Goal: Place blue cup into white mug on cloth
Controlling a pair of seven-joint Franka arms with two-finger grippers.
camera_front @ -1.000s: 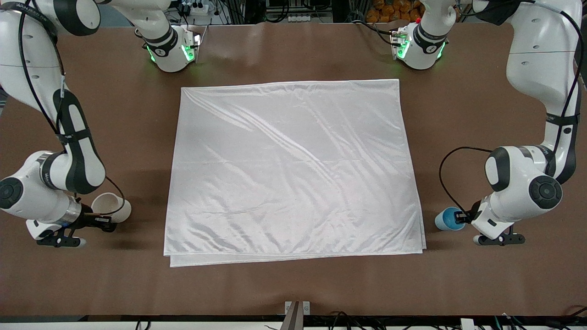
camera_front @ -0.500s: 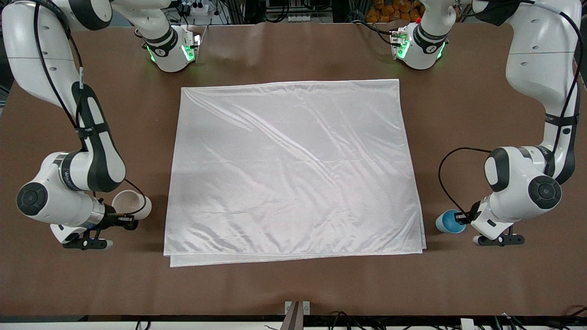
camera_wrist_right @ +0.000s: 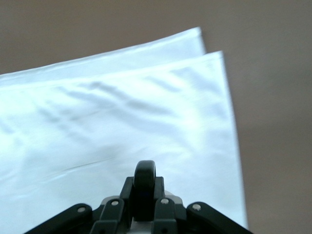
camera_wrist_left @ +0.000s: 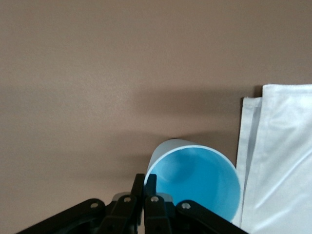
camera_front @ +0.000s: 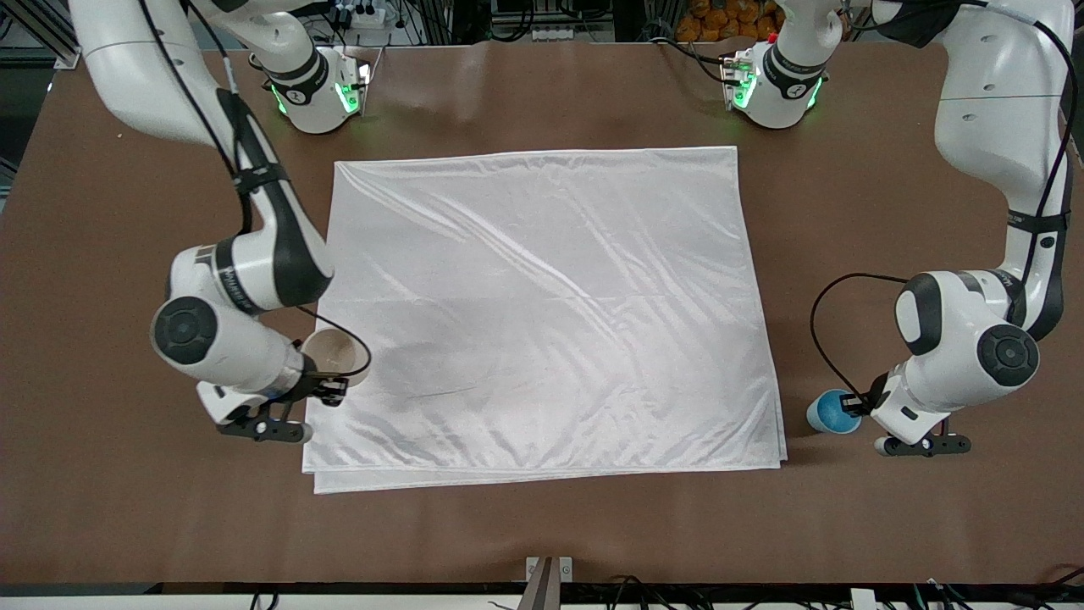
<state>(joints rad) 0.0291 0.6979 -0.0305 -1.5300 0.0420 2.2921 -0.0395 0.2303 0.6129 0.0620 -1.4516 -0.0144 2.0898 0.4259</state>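
The white mug (camera_front: 333, 357) hangs over the edge of the cloth (camera_front: 542, 313) at the right arm's end. My right gripper (camera_front: 332, 390) is shut on its black loop handle (camera_wrist_right: 145, 179); the mug's body is hidden in the right wrist view. The blue cup (camera_front: 831, 413) stands on the brown table beside the cloth's corner at the left arm's end. My left gripper (camera_front: 857, 405) is shut on the cup's rim (camera_wrist_left: 157, 168), one finger inside the cup (camera_wrist_left: 195, 183) and one outside. The cloth (camera_wrist_left: 278, 161) lies just beside the cup.
The brown table (camera_front: 542, 525) surrounds the cloth on all sides. The folded cloth's layered corner (camera_wrist_right: 209, 48) shows in the right wrist view. Both arm bases (camera_front: 318, 93) stand along the table's edge farthest from the front camera.
The right arm has carried the mug from over bare table to over the cloth's edge. The left gripper has closed on the blue cup's rim; the cup has stayed in place.
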